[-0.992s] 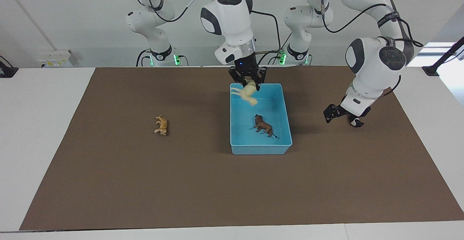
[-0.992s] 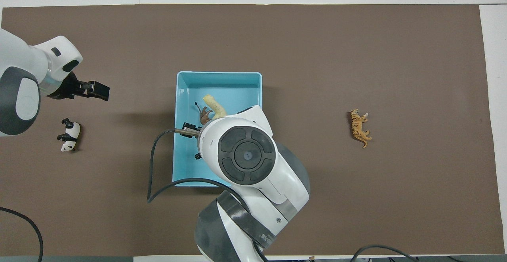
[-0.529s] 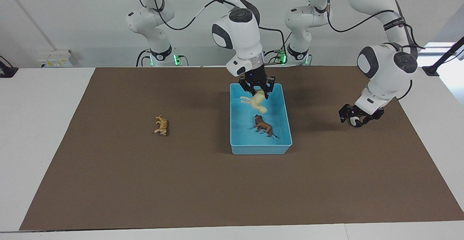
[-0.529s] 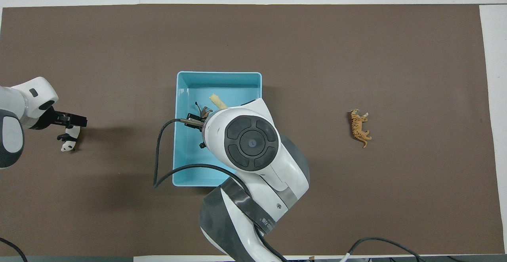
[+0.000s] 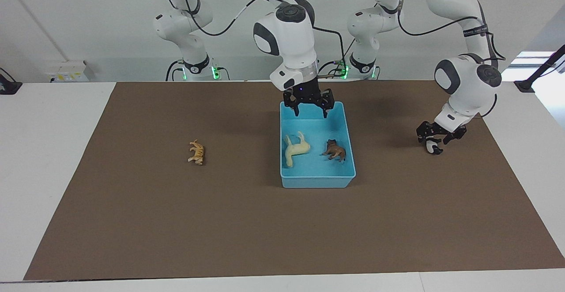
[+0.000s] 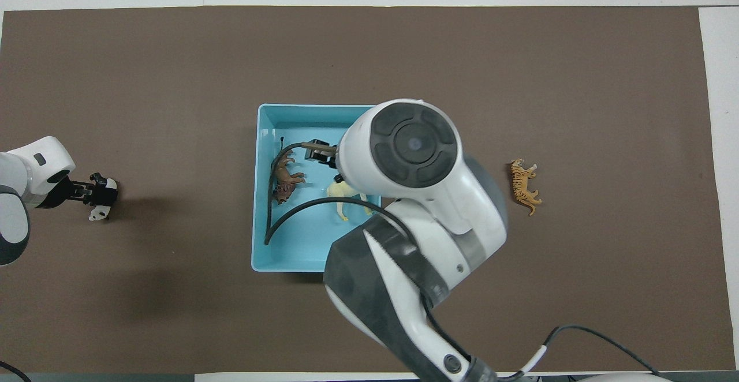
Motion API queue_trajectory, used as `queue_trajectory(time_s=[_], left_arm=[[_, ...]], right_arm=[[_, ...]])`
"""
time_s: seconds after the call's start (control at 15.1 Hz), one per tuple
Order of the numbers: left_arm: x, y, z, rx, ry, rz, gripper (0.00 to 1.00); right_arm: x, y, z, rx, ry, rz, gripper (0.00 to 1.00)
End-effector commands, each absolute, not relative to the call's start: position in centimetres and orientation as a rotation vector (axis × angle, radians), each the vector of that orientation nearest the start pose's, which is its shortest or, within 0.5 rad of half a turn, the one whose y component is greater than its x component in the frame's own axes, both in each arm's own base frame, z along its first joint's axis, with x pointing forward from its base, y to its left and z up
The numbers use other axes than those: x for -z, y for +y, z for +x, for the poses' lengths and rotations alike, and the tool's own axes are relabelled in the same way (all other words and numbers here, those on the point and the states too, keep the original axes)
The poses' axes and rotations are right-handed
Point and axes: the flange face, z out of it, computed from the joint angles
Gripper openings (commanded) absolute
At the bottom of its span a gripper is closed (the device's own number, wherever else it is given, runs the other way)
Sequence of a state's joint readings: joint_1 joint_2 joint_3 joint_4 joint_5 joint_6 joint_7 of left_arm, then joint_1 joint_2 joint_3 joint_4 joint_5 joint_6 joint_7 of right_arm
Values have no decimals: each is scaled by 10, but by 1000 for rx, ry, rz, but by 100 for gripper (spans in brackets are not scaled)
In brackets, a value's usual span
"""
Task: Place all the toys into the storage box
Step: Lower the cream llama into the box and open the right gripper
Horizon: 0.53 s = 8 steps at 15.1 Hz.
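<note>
Now the horse point(image 5: 295, 149) lies on its side on the floor of the storage box point(image 5: 348, 138), where half a second ago it hung from the right hand point(image 5: 308, 105); that hand stands high over the box, fingers spread wide and holding nothing. The lion point(image 5: 335, 150) has shifted too: it now sits beside the horse, toward the left arm's end of the box, apparently knocked by the drop. So two of the four toys are stowed. The tiger point(image 5: 196, 151) remains on the brown mat, well apart from the box toward the right arm's end of the surface point(image 5: 57, 151), and looks the natural next pick for the freed right hand. At the other end, the left hand point(image 5: 435, 140) has come down onto the panda point(image 5: 433, 147) and sits low around it; its fingers are still open. The box walls are shallow, so lifting clear and carrying in should need little height, and the mat between the box and both outlying toys is open, with the surface's edges far off.
</note>
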<state>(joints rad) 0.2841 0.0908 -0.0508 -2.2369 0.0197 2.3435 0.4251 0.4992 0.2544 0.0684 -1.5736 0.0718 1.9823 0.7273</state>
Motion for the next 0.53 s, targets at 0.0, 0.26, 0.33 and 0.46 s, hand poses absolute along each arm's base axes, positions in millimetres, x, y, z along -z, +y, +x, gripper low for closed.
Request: queue_trajectory(time_s=[0.0, 0.26, 0.33, 0.46], left_arm=[[-323, 122, 509, 57, 348, -3086, 100], [-316, 122, 506, 48, 347, -3089, 100], [-313, 122, 504, 44, 347, -3091, 100], [-308, 122, 502, 47, 347, -3091, 100]], right_arm=[[-512, 291, 566, 49, 25, -3037, 100], [-488, 222, 576, -63, 110, -3074, 100], [-476, 210, 570, -88, 77, -3082, 100], [-447, 181, 558, -87, -8, -3086, 100]])
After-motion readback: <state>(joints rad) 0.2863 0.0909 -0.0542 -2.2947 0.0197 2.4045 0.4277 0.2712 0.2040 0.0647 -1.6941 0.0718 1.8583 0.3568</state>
